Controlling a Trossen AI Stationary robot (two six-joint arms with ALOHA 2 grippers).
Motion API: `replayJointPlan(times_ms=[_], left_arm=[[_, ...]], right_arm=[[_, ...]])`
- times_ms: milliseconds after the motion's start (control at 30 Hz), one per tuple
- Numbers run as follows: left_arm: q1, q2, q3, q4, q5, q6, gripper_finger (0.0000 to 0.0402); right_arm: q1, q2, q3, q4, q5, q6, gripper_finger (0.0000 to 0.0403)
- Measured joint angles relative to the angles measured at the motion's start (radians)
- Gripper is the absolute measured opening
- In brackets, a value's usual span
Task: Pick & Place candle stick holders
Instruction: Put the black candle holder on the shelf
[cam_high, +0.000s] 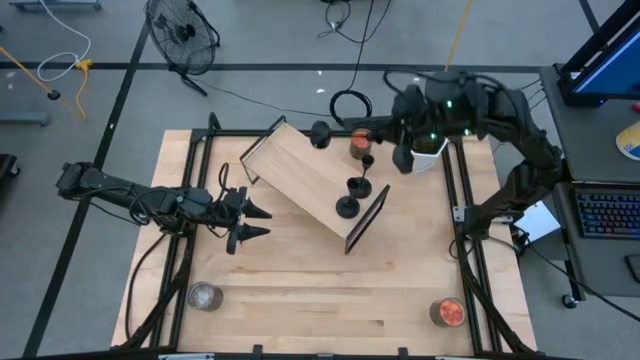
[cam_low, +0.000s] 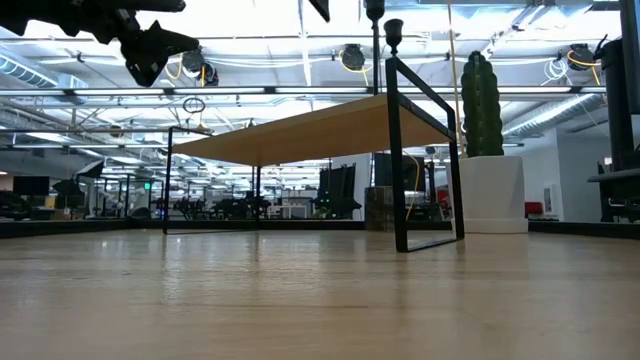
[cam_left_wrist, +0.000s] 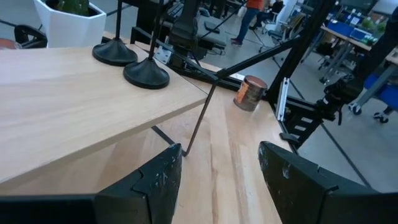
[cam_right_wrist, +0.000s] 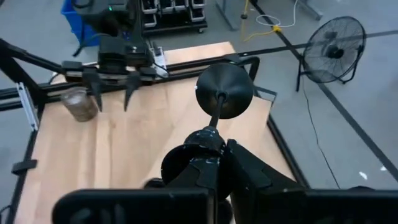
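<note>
Two black candle stick holders (cam_high: 358, 187) (cam_high: 347, 207) stand on their round bases on a small slanted wooden stand (cam_high: 300, 170); their bases also show in the left wrist view (cam_left_wrist: 115, 53) (cam_left_wrist: 146, 74). My right gripper (cam_high: 345, 131) is shut on a third holder (cam_right_wrist: 224, 90) above the stand's far end. My left gripper (cam_high: 252, 222) is open and empty, raised left of the stand, fingers pointing toward it. My right gripper pinches the holder's cup end (cam_right_wrist: 208, 138) between its two fingers. The holder lies along the fingers, its thin stem (cam_right_wrist: 215, 112) and round base (cam_right_wrist: 224, 90) sticking out ahead toward the table's left. It is about level and lifted clear.
An orange-filled jar (cam_high: 360, 143) and a white pot with a cactus (cam_high: 428, 155) stand at the far side. A silvery jar (cam_high: 204, 296) is near left, another orange jar (cam_high: 450, 312) near right. Black frame rails (cam_high: 185, 240) run along the table's sides.
</note>
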Motion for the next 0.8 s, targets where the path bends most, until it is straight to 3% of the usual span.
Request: replayJointPlan(times_ms=[333, 800], left_arm=[[0.0, 0.0, 0.0, 0.024, -0.031, -0.033, 0.0221], [0.0, 0.0, 0.0, 0.027, -0.106, -0.038, 0.0221]], right_arm=[[-0.192, 0.084, -0.001, -0.068, -0.197, -0.175, 0.0007], [-0.216, 0.202, -0.002, -0.157, -0.281, -0.299, 0.0007]])
